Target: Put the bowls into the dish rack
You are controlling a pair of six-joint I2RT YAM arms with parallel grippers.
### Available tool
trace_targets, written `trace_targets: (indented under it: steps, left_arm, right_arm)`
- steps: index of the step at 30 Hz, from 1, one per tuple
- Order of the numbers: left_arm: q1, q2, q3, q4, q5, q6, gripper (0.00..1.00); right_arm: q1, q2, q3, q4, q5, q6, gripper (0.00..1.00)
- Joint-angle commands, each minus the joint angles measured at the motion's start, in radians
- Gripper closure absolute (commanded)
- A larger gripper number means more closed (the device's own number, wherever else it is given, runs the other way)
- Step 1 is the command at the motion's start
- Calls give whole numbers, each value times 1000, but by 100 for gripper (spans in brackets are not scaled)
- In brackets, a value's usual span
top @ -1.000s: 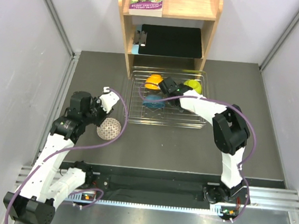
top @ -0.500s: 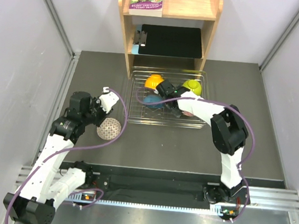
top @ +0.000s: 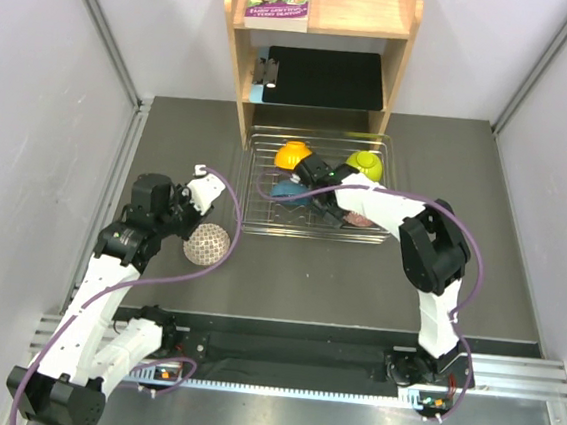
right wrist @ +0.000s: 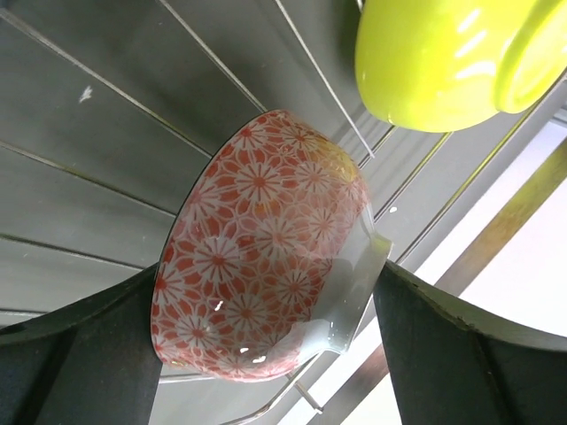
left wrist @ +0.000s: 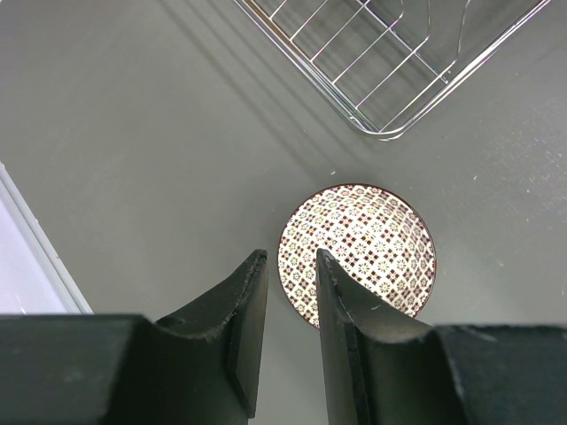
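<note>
Pinkish bowl (right wrist: 259,226) rests in the dish rack (top: 263,217), right hand (right wrist: 266,276) spread around it; left hand (left wrist: 291,267) slightly parted.

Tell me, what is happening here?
Two robot arms load bowls into the silver wire dish rack. The right gripper, jaws open, straddles the pinkish flower-patterned bowl, tilted in the rack with the orange, blue and lime-green bowls. The left gripper hovers over the white net-patterned bowl on the table.

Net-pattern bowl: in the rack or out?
Out. The net-pattern bowl sits on the table off the dish rack's near-left corner; the left wrist view shows bare table between them.
</note>
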Motion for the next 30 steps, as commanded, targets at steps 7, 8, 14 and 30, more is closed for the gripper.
trace_targets:
  steps: [7, 8, 14, 30]
  left_arm:
    - [8, -18, 37, -5, 5, 11, 67]
    - [8, -18, 40, -2, 5, 11, 67]
    - [10, -22, 48, -12, 5, 13, 67]
    - [13, -10, 51, -16, -4, 18, 66]
  right_arm:
    - [-2, 19, 23, -28, -337, 15, 4]
    - [-1, 19, 25, -31, -354, 15, 3]
    - [-15, 14, 21, -46, -435, 15, 1]
    - [-94, -30, -14, -58, -480, 21, 0]
